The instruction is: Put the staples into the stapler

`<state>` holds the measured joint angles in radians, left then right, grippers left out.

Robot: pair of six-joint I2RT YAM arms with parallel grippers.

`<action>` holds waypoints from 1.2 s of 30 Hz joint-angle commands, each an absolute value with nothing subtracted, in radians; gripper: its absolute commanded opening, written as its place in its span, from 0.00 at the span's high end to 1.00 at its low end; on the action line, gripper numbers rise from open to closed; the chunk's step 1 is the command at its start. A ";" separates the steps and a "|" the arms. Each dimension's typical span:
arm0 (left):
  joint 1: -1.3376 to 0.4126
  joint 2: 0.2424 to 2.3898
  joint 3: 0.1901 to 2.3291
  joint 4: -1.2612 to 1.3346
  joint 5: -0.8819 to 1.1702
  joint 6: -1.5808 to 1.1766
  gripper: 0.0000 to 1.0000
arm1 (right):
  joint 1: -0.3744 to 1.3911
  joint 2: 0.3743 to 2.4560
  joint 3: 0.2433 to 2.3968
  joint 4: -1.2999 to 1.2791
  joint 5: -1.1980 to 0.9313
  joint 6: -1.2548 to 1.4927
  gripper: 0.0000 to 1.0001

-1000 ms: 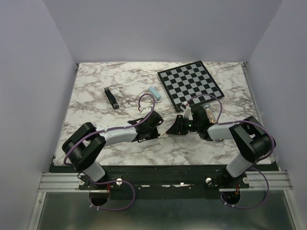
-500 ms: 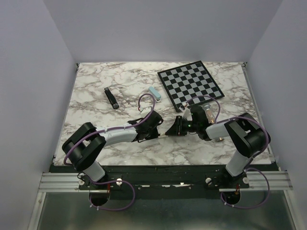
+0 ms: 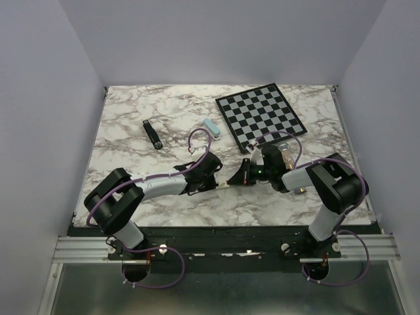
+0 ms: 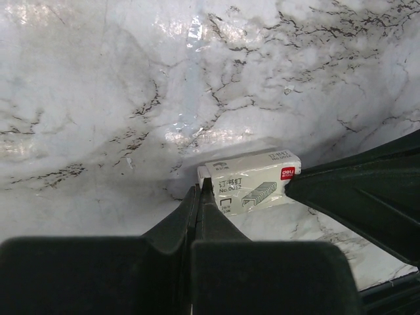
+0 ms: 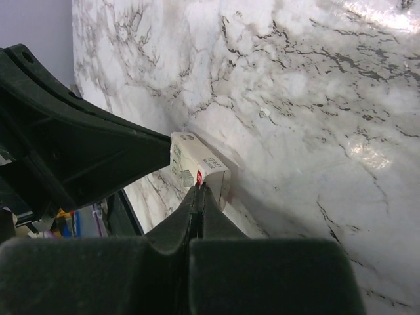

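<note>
Left hand was clenched, fingertips pressed together against the near corner of the small cream staple box; right hand was clenched too, its tips meeting the box's red-marked end from the other side; whether either pinched a flap, I could not tell; the box lay flat on the marble worktop between the 2 hands, near the front middle; no loose staples showed, so the strip was, by my reckoning, inside that box; the stapler lay well apart, toward the far left, with neither hand near it; the chessboard sat at the far right. Step in hand looked like opening the box, 1 hand bracing and 1 working the end; the next move called for a firm hold on the body while the other hand drew the flap or tray out, gently, lest the light box skid or the strip spill.
</note>
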<state>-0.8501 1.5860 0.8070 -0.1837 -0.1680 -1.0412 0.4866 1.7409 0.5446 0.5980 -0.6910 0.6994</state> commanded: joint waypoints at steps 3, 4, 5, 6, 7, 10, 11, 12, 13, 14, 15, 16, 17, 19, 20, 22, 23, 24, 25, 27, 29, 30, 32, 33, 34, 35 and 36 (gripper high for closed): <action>-0.833 1.536 0.770 -0.164 -0.164 -1.057 1.00 | 0.451 1.710 0.515 0.635 -0.726 0.692 0.99; -0.831 1.534 0.766 -0.167 -0.164 -1.055 1.00 | 0.445 1.707 0.511 0.634 -0.726 0.692 0.99; -0.828 1.528 0.764 -0.169 -0.167 -1.055 1.00 | 0.439 1.701 0.509 0.634 -0.726 0.689 0.99; -0.827 1.525 0.764 -0.170 -0.170 -1.054 1.00 | 0.439 1.698 0.508 0.634 -0.726 0.687 0.99; -0.827 1.522 0.762 -0.175 -0.172 -1.051 1.00 | 0.436 1.695 0.506 0.632 -0.726 0.684 0.99; -0.825 1.513 0.762 -0.190 -0.183 -1.045 1.00 | 0.434 1.692 0.505 0.627 -0.727 0.681 0.99; -0.827 1.511 0.762 -0.189 -0.183 -1.045 1.00 | 0.434 1.692 0.506 0.629 -0.733 0.681 0.99; -0.827 1.511 0.761 -0.189 -0.183 -1.046 1.00 | 0.434 1.697 0.508 0.630 -0.738 0.681 0.99; -0.825 1.509 0.761 -0.181 -0.180 -1.049 1.00 | 0.434 1.700 0.509 0.637 -0.744 0.686 0.94; -0.825 1.512 0.761 -0.179 -0.178 -1.051 1.00 | 0.433 1.704 0.503 0.650 -0.762 0.695 0.91; -0.827 1.513 0.761 -0.176 -0.176 -1.049 1.00 | 0.434 1.709 0.500 0.691 -0.773 0.702 0.87; -0.827 1.516 0.761 -0.169 -0.169 -1.054 1.00 | 0.434 1.723 0.494 0.715 -0.782 0.725 0.80; -0.825 1.520 0.762 -0.164 -0.166 -1.055 1.00 | 0.434 1.730 0.489 0.736 -0.807 0.736 0.77; -0.827 1.528 0.762 -0.153 -0.156 -1.060 1.00 | 0.434 1.759 0.489 0.788 -0.825 0.765 0.72; -0.825 1.537 0.764 -0.149 -0.147 -1.061 1.00 | 0.434 1.770 0.486 0.802 -0.837 0.773 0.71; -0.825 1.545 0.764 -0.140 -0.141 -1.065 1.00 | 0.434 1.782 0.488 0.827 -0.844 0.782 0.69; -0.827 1.549 0.764 -0.135 -0.135 -1.066 1.00 | 0.434 1.795 0.489 0.830 -0.844 0.790 0.68; -0.827 1.551 0.765 -0.133 -0.133 -1.066 1.00 | 0.434 1.799 0.491 0.828 -0.844 0.788 0.67; -0.825 1.554 0.765 -0.129 -0.133 -1.069 1.00 | 0.434 1.802 0.495 0.827 -0.844 0.788 0.66; -0.825 1.554 0.764 -0.130 -0.130 -1.069 1.00 | 0.434 1.807 0.495 0.821 -0.836 0.785 0.66; -0.825 1.557 0.764 -0.126 -0.130 -1.069 1.00 | 0.434 1.805 0.499 0.816 -0.833 0.779 0.65; -0.825 1.557 0.764 -0.127 -0.132 -1.069 1.00 | 0.434 1.805 0.500 0.813 -0.830 0.778 0.65; -0.827 1.558 0.762 -0.123 -0.127 -1.068 1.00 | 0.434 1.809 0.503 0.816 -0.836 0.776 0.65; -0.825 1.560 0.764 -0.121 -0.126 -1.069 1.00 | 0.434 1.813 0.503 0.825 -0.839 0.778 0.65; -0.827 1.559 0.764 -0.118 -0.126 -1.069 1.00 | 0.434 1.816 0.502 0.831 -0.842 0.779 0.65; -0.827 1.562 0.762 -0.117 -0.124 -1.069 1.00 | 0.434 1.819 0.503 0.841 -0.853 0.785 0.66; -0.825 1.563 0.762 -0.117 -0.123 -1.071 1.00 | 0.434 1.821 0.500 0.854 -0.856 0.788 0.65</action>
<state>-0.8303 1.5486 0.7715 -0.1368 -0.1444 -1.0599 0.4381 1.7939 0.5014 0.7834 -0.8165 0.7856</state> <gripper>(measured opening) 0.007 0.347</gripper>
